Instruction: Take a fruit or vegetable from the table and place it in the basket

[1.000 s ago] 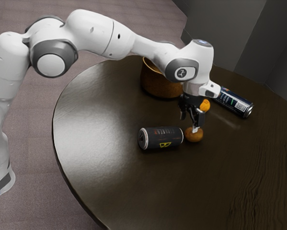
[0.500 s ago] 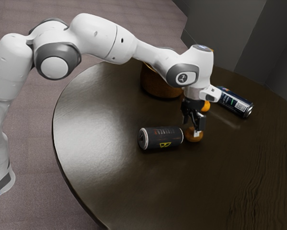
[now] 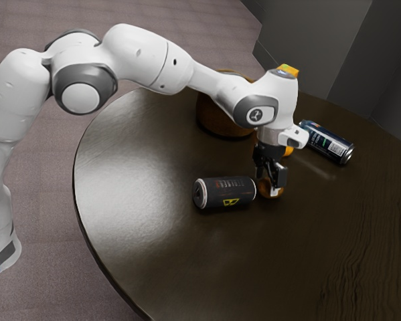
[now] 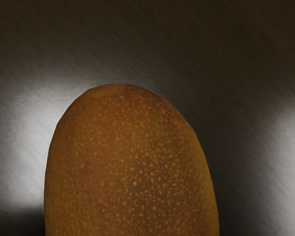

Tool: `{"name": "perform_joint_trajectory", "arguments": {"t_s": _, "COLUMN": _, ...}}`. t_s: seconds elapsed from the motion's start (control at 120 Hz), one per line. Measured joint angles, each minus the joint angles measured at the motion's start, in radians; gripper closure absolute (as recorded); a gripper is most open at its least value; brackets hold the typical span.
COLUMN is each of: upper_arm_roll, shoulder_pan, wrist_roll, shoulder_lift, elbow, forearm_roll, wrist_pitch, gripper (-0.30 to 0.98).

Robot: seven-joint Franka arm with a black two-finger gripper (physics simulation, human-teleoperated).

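End effector (image 3: 270,184) stands open astride the fruit (image 4: 130,167) on the tabletop (image 3: 146,194), no hold evident. Risk: closing off-centre could roll the rounded fruit against the adjacent can (image 3: 225,192).

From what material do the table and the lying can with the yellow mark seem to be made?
The table looks like dark varnished wood: fine grain lines and a soft shine. The can is probably thin metal, painted dark, since its rim looks bare and silvery.
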Motion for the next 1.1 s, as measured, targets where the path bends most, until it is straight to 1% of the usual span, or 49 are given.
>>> {"name": "perform_joint_trajectory", "arguments": {"t_s": 0.442, "upper_arm_roll": -0.003, "shoulder_pan": 0.01, "wrist_roll": 0.009, "shoulder_lift": 0.025, "elbow": 0.003, "forearm_roll": -0.011, "wrist_pitch": 0.019, "gripper": 0.0}}
{"name": "perform_joint_trajectory", "arguments": {"t_s": 0.525, "upper_arm_roll": -0.003, "shoulder_pan": 0.01, "wrist_roll": 0.01, "shoulder_lift": 0.025, "elbow": 0.002, "forearm_roll": -0.013, "wrist_pitch": 0.021, "gripper": 0.02}}
{"name": "perform_joint_trajectory", "arguments": {"t_s": 0.642, "upper_arm_roll": -0.003, "shoulder_pan": 0.01, "wrist_roll": 0.009, "shoulder_lift": 0.027, "elbow": 0.001, "forearm_roll": -0.017, "wrist_pitch": 0.023, "gripper": 0.1}}
{"name": "perform_joint_trajectory", "arguments": {"t_s": 0.767, "upper_arm_roll": -0.008, "shoulder_pan": 0.011, "wrist_roll": 0.007, "shoulder_lift": 0.028, "elbow": 0.002, "forearm_roll": -0.022, "wrist_pitch": 0.025, "gripper": 0.32}}
{"name": "perform_joint_trajectory", "arguments": {"t_s": 0.842, "upper_arm_roll": -0.009, "shoulder_pan": 0.011, "wrist_roll": 0.004, "shoulder_lift": 0.028, "elbow": 0.001, "forearm_roll": -0.019, "wrist_pitch": 0.026, "gripper": 0.4}}
{"name": "perform_joint_trajectory", "arguments": {"t_s": 0.917, "upper_arm_roll": -0.01, "shoulder_pan": 0.011, "wrist_roll": 0.0, "shoulder_lift": 0.028, "elbow": 0.002, "forearm_roll": -0.015, "wrist_pitch": 0.028, "gripper": 0.42}}
{"name": "perform_joint_trajectory", "arguments": {"t_s": 1.1, "upper_arm_roll": -0.009, "shoulder_pan": 0.011, "wrist_roll": -0.013, "shoulder_lift": 0.021, "elbow": 0.003, "forearm_roll": -0.007, "wrist_pitch": 0.032, "gripper": 0.42}}
